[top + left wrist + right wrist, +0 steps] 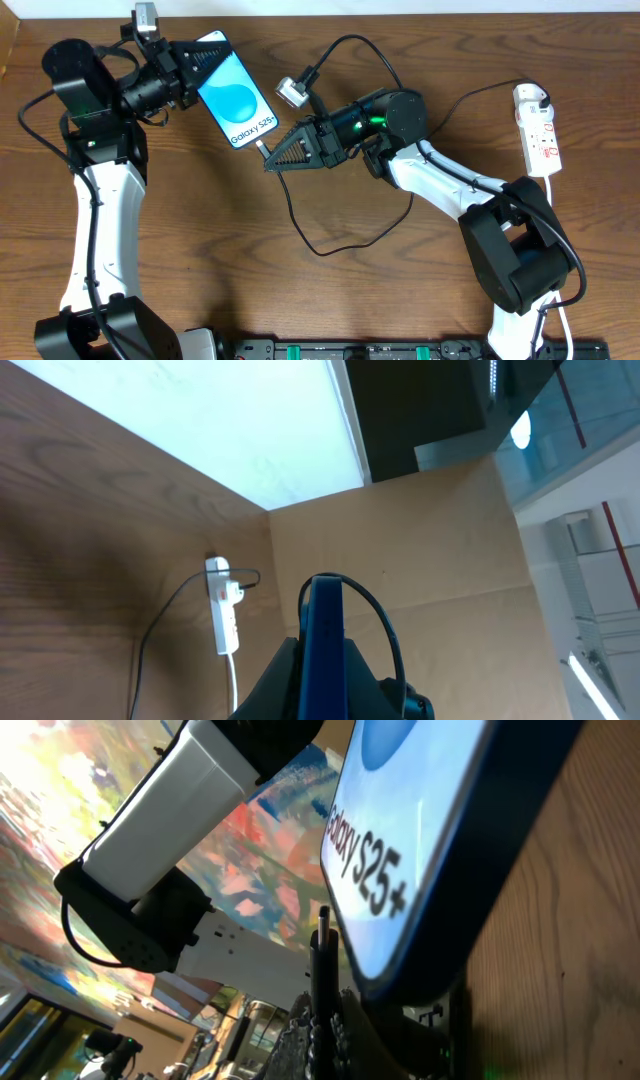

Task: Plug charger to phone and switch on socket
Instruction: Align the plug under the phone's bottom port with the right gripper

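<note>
My left gripper (pixel 197 72) is shut on the phone (pixel 236 100) and holds its top end, screen up, with the "Galaxy S25+" end pointing toward the table's middle. In the left wrist view the phone (pixel 325 640) shows edge-on between the fingers (pixel 322 685). My right gripper (pixel 276 155) is shut on the charger (pixel 263 146) just behind its connector tip. In the right wrist view the tip (pixel 322 925) stands out of the fingers (pixel 325 1030), right beside the phone's lower end (pixel 430 850). I cannot tell if they touch. The white socket (pixel 541 132) lies far right with the white plug (pixel 530 97) in it.
The charger's thin cable (pixel 322 250) loops over the wooden table (pixel 200 250) below my right arm. The socket also shows in the left wrist view (pixel 226 622). A silver wrist camera (pixel 292 91) with its own thicker cable sits above my right gripper.
</note>
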`<state>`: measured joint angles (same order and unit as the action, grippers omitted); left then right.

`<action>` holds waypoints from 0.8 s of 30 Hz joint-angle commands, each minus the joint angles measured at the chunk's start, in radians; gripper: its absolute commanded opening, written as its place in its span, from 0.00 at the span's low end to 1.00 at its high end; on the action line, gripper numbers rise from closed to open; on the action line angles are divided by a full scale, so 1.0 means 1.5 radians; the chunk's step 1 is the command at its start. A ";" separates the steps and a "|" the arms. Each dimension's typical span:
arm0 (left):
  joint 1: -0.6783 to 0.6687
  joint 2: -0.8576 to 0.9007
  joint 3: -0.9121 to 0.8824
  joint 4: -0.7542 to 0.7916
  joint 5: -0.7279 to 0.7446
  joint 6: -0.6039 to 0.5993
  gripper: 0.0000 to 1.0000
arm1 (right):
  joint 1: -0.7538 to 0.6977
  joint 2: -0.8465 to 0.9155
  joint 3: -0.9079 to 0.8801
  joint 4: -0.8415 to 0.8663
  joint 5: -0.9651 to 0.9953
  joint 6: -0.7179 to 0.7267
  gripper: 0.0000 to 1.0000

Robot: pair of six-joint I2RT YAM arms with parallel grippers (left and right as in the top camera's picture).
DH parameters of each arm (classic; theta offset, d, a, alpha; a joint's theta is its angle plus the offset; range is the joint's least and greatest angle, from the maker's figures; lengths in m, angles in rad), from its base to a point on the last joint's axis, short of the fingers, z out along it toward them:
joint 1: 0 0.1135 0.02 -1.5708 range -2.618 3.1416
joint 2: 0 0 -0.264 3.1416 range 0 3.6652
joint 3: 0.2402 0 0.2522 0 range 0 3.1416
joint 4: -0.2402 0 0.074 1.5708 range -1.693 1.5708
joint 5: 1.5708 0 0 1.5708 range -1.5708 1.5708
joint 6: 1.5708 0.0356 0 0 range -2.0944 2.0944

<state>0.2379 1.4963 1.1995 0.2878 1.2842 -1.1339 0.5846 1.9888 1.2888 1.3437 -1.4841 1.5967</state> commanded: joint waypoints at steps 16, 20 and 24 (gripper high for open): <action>0.002 -0.001 0.006 0.004 0.029 -0.008 0.08 | -0.002 -0.010 0.013 0.002 0.023 -0.013 0.01; 0.001 -0.001 0.006 0.004 0.039 0.007 0.07 | -0.002 -0.010 0.013 0.001 0.025 -0.013 0.01; -0.005 -0.001 0.006 0.004 0.044 0.008 0.07 | -0.002 -0.010 0.013 -0.001 0.031 -0.013 0.01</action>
<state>0.2375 1.4963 1.1995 0.2878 1.3102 -1.1439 0.5850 1.9888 1.2888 1.3415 -1.4788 1.5921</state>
